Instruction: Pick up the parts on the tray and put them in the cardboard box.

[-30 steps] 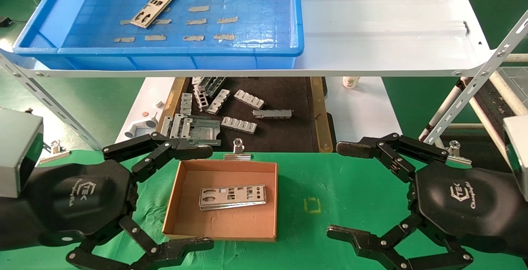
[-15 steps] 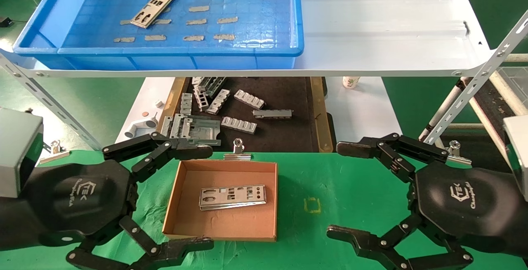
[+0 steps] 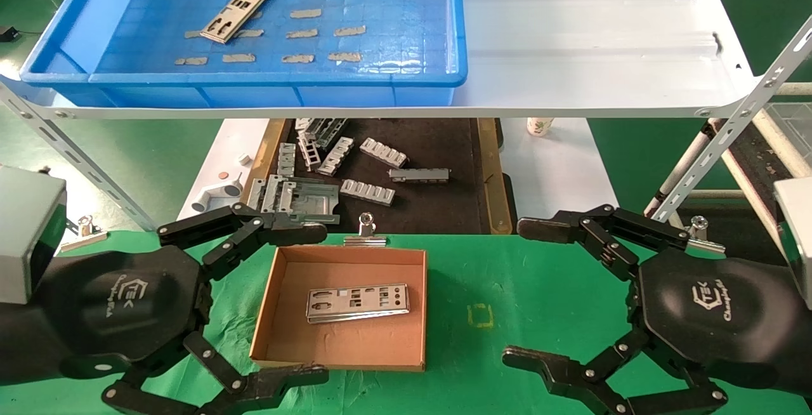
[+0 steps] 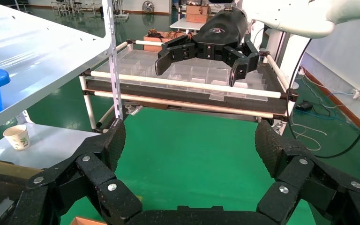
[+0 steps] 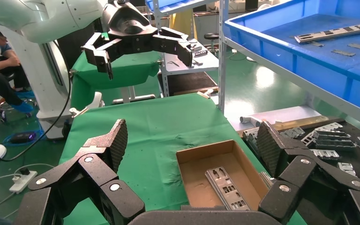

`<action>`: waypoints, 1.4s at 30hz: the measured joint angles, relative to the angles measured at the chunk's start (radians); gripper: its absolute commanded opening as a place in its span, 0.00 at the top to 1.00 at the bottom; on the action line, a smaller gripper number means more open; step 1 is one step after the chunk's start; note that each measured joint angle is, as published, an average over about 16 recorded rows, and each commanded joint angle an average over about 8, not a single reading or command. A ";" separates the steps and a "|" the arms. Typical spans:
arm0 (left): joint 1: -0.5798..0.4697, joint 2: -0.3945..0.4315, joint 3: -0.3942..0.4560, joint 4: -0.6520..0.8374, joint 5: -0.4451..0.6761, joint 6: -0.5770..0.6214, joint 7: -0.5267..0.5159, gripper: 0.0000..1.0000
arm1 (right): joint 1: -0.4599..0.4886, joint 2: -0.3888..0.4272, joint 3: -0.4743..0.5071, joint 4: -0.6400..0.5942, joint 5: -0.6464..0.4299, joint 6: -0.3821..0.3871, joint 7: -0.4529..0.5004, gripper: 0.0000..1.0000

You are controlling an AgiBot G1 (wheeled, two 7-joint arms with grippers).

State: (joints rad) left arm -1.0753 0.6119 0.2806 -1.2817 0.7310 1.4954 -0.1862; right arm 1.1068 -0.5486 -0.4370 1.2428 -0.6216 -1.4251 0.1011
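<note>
The blue tray (image 3: 127, 79) sits on the upper white shelf (image 3: 590, 40) with one punched metal plate (image 3: 242, 7) lying in its far left part. Below, on the green table (image 3: 507, 288), the cardboard box (image 3: 273, 313) already holds one plate (image 3: 357, 303). The left gripper (image 3: 254, 301) and right gripper (image 3: 571, 294) flank the box, both spread wide and empty. This looks like the pause between cycles; next, one arm must rise to the tray's remaining plate.
</note>
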 measured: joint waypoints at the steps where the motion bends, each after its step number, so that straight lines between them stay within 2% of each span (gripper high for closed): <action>1: 0.000 0.000 0.000 0.000 0.000 0.000 0.000 0.00 | 0.000 0.000 0.000 0.000 0.000 0.000 0.000 0.00; 42: 0.000 0.000 0.000 0.000 0.000 0.000 0.000 0.00 | 0.000 0.000 0.000 0.000 0.000 0.000 0.000 0.00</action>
State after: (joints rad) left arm -1.0753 0.6119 0.2807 -1.2817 0.7311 1.4954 -0.1862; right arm 1.1068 -0.5486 -0.4370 1.2428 -0.6218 -1.4251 0.1011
